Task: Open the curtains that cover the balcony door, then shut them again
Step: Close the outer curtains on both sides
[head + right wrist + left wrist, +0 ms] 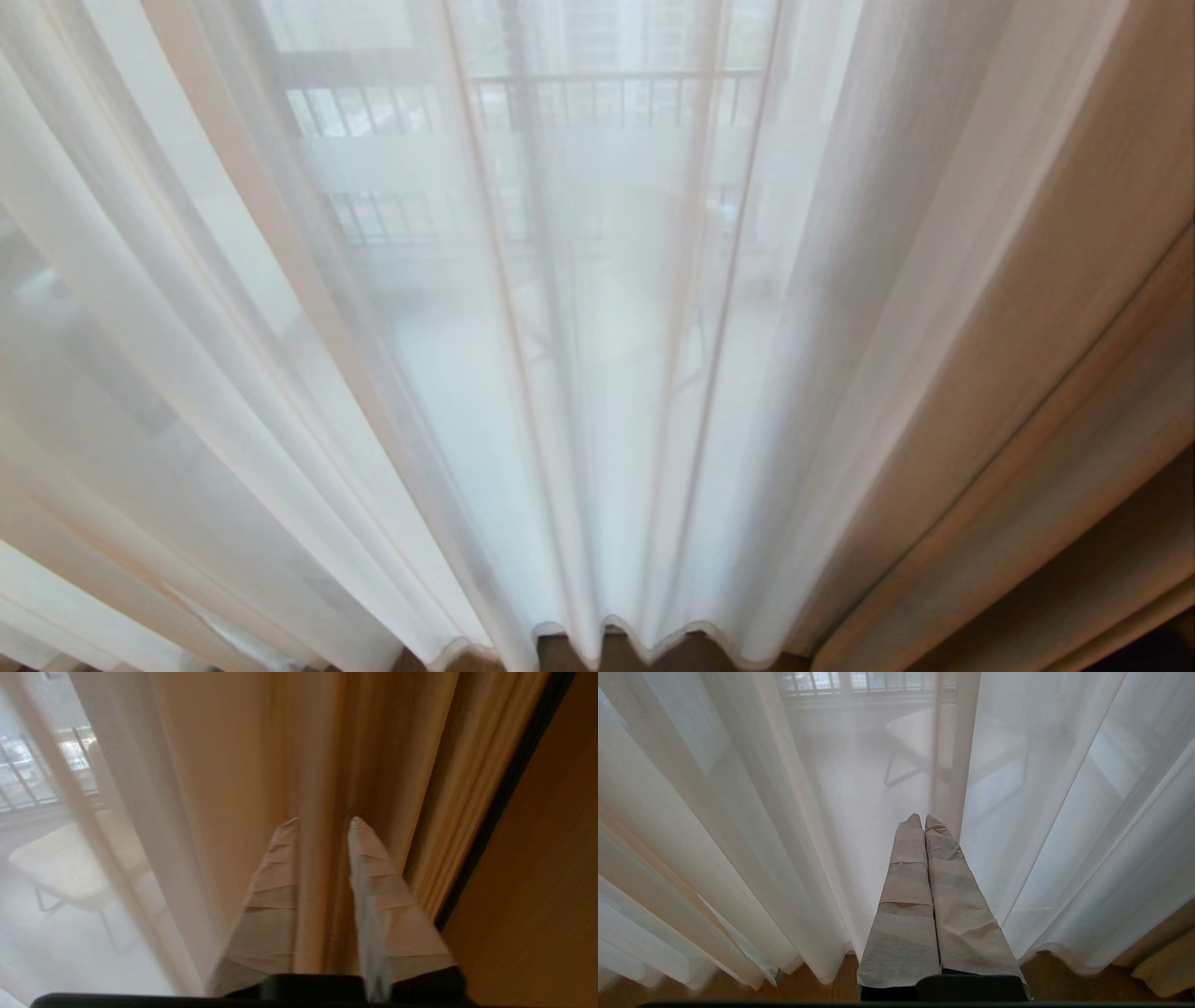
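Observation:
The curtains hang drawn across the whole head view: the white sheer (579,373) in the middle and left, the thick beige drape (1046,327) at the right. The balcony door shows only dimly through the sheer, as a pale frosted band (392,163). Neither arm appears in the head view. My left gripper (923,817) is shut and empty, its taped fingers pointing at the sheer (822,812) low near the hem. My right gripper (322,820) is open, facing the beige drape (233,765). A pleat shows in its gap; I cannot tell whether it lies between the fingers or beyond.
A pale chair (920,732) and a dark-barred railing (607,93) stand on the balcony behind the sheer. Wooden floor (822,989) runs under the hems. A brown wooden panel (551,858) with a dark edge strip (504,798) borders the beige drape beside my right gripper.

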